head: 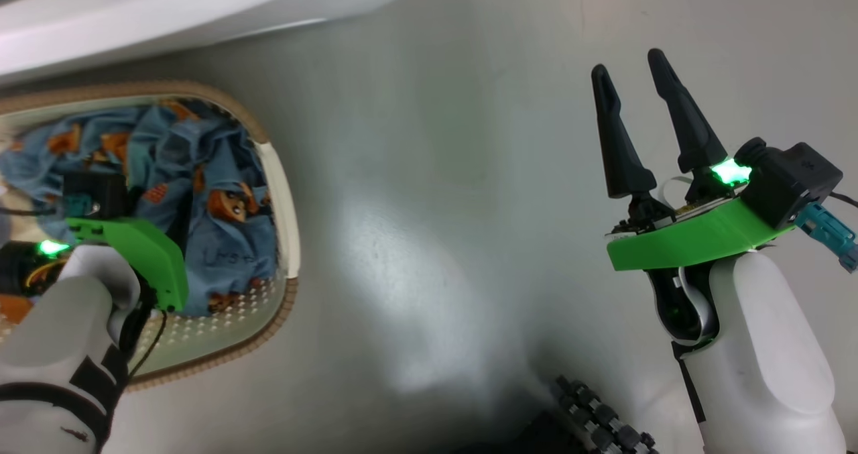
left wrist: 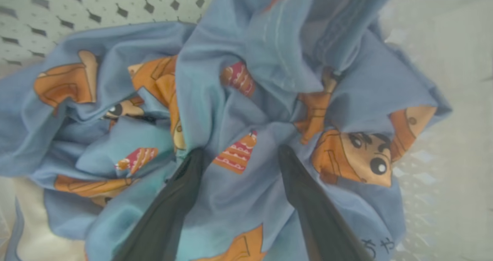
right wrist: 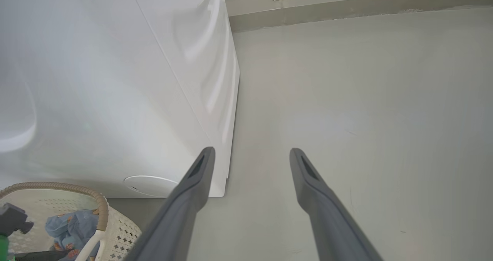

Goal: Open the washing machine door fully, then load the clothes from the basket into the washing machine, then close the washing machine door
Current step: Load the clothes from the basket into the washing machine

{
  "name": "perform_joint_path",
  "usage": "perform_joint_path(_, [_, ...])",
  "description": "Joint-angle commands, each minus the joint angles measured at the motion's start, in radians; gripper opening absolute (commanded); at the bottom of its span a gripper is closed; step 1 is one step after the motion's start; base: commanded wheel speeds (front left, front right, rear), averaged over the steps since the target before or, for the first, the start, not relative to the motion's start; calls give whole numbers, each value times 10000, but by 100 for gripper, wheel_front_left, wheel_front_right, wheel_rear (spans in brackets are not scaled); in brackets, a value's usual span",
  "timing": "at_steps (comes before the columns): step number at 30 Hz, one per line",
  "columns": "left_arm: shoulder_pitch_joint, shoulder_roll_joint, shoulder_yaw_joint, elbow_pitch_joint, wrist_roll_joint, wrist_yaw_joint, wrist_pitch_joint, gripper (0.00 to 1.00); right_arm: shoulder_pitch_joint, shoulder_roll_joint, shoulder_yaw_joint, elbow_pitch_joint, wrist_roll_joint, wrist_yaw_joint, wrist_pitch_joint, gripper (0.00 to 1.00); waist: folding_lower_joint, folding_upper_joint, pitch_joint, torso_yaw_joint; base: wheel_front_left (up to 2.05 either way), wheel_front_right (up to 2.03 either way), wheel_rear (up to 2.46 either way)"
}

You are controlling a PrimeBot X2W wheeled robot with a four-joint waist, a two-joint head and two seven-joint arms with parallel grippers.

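Quick count first: one basket (head: 280, 199), one washing machine (right wrist: 115, 79), two grippers, and one crumpled heap of clothes (head: 221, 172). Can't tell how many separate garments are in that heap, it's all the same blue bear print bunched together. The basket stands on the grey floor (head: 429, 206) just in front of the machine's white front. The clothes sit against the basket side with the cream handle, leaving bare perforated bottom at the corner nearest the robot. The left gripper (left wrist: 240, 152) is down inside the basket, fingers spread wide, tips right at the fabric, with a fold of cloth lying between them and nothing pinched. The right gripper (head: 627, 62) is spread wide too, empty, hanging over bare floor well off from the basket's handle side. As for what each view adds: the left wrist view gives the print up close, with cartoon faces and some writing on the cloth. The head view gives the layout, with the left arm's green mount over the basket. The right wrist view gets the machine's lower front corner with a small round flap (right wrist: 150, 184), plus grey skirting (right wrist: 346, 8) at the floor's far edge.
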Motion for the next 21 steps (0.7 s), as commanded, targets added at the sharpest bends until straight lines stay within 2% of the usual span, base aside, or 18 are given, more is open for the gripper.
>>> perform_joint_path(1, [49,324,43,5,-101,-15,53,100,174,53,212,-254,-25,16,-49,100,0,0,242,-219,0,0,0])
perform_joint_path(10, [-399,453,-734,1005,-577,-15,1111,100,99,130,362,-273,28,16,-49,100,0,0,519,-463,0,0,0])
perform_joint_path(15, [-839,486,-608,1497,-728,30,999,100,105,151,378,-287,16,16,-49,100,0,0,573,-557,0,0,0])
perform_joint_path(16, [-890,467,-603,1548,-743,29,971,92,104,153,378,-277,13,16,-49,100,0,0,563,-563,0,0,0])
perform_joint_path(17, [-931,448,-597,1589,-762,27,937,25,105,156,370,-264,7,16,-49,100,0,0,545,-563,0,0,0])
perform_joint_path(18, [-967,432,-585,1618,-785,24,860,0,102,159,358,-246,3,16,-49,100,0,0,525,-558,0,0,0])
perform_joint_path(21, [-961,371,-567,1704,-877,14,796,0,87,165,351,-198,10,16,-49,100,0,0,402,-525,0,0,0])
